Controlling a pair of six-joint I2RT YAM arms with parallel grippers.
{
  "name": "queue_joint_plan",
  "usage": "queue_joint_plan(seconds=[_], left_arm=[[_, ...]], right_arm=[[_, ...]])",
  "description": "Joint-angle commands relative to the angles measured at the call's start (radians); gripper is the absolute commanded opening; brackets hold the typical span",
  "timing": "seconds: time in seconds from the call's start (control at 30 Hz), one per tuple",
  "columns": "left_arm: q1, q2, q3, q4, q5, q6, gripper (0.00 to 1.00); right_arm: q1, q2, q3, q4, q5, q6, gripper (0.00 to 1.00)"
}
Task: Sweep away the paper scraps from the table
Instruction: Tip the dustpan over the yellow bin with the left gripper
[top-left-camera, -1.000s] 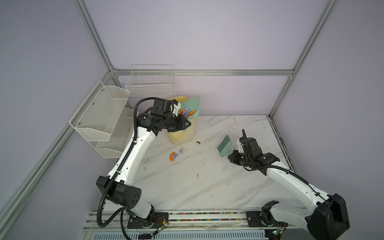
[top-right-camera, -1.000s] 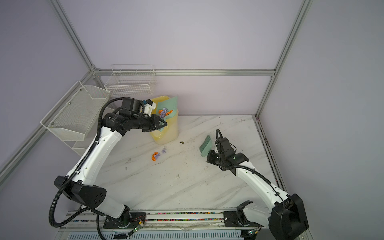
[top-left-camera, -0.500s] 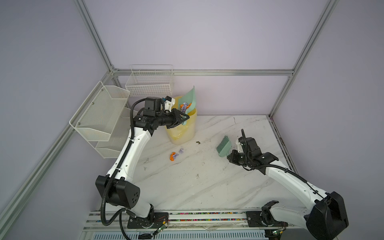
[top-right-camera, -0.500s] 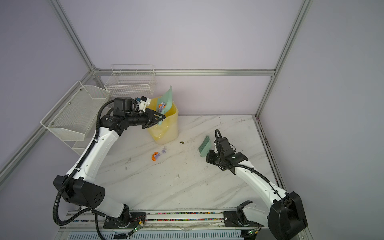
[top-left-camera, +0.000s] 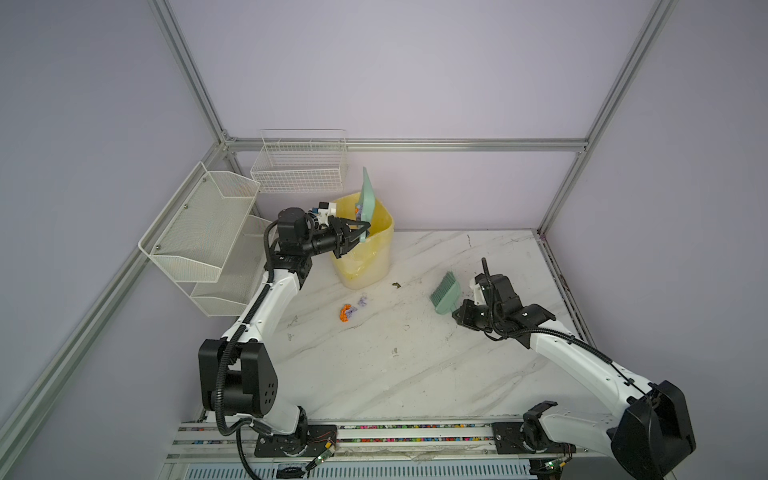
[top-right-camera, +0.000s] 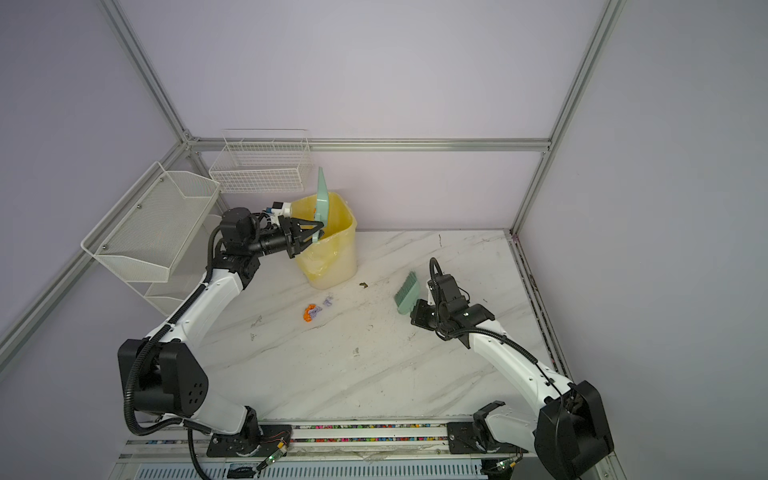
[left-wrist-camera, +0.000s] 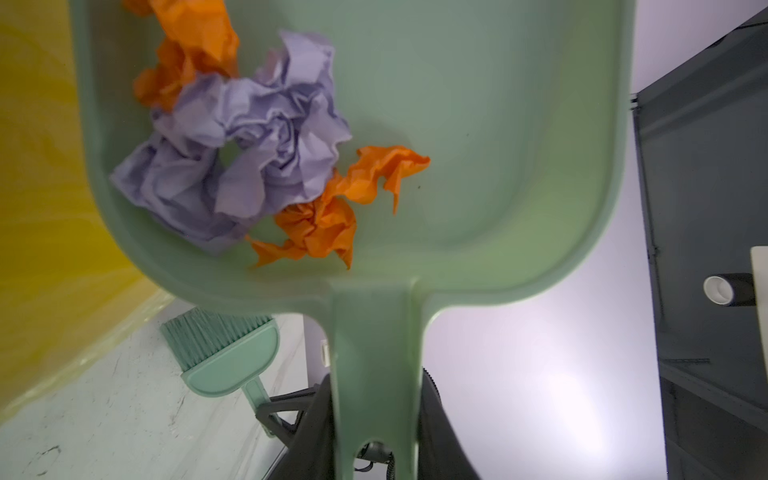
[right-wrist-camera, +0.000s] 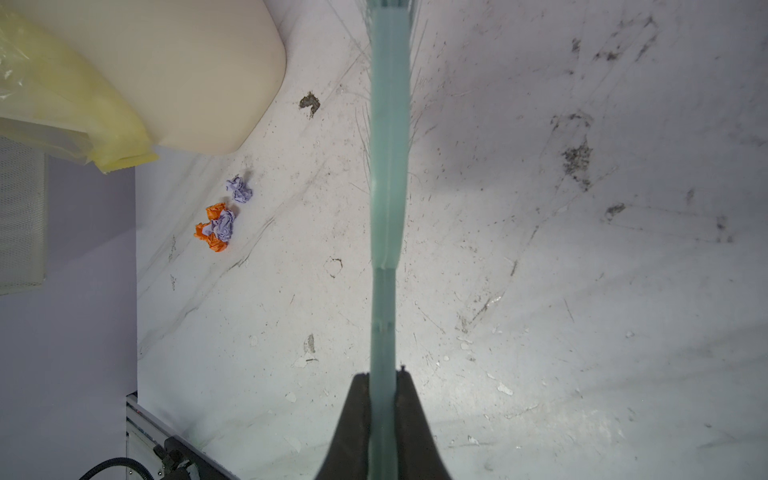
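While the left gripper (top-left-camera: 360, 234) clenched the handle of the dustpan (top-left-camera: 368, 199), upright over the far-left yellow bin (top-left-camera: 374, 259), paper scraps (left-wrist-camera: 249, 166) sat inside the pan. More lay on the table (top-left-camera: 395, 365) just nearer. On the right, the right gripper (top-left-camera: 458, 311) clamped the brush (top-left-camera: 444, 294).

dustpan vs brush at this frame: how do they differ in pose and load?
The dustpan stands tipped on edge above the yellow bin; the brush sits low over the table. The dustpan carries orange and lilac paper scraps; the brush carries nothing. The dustpan is in the left end effector, the brush in the right end effector. Shared: both mint green plastic, each clamped by its handle.
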Motion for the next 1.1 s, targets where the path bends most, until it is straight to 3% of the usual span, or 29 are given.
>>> queue_joint_plan(seconds=[0.0,0.3,0.4,0.73,0.83,0.97,1.07], left_arm=[[0.018,0.011,-0.073,0.465,0.059,-0.302,0.10],[0.030,0.135,-0.179,1.102,-0.036,-0.775,0.10],[0.031,0.154,-0.203,1.183,-0.061,-0.841,0.10],[0.032,0.138,-0.201,1.180,-0.047,-0.839,0.10],[0.033,0.110,-0.198,1.131,-0.016,-0.788,0.10],[0.032,0.023,-0.200,0.837,0.057,-0.573,0.10],[0.032,-0.067,-0.194,0.524,0.081,-0.320,0.12]], right_arm=[[-0.006,-0.011,-0.006,0.026,-0.011,-0.002,0.00],[-0.006,-0.015,0.007,0.018,-0.010,0.003,0.00],[-0.006,-0.017,0.012,0.015,-0.010,0.004,0.00],[-0.006,-0.014,0.030,0.003,-0.005,0.001,0.00],[-0.006,-0.011,0.024,0.005,-0.006,0.004,0.00],[-0.006,-0.051,0.003,0.024,0.010,0.022,0.00],[-0.006,-0.072,0.000,0.032,0.008,0.032,0.00]])
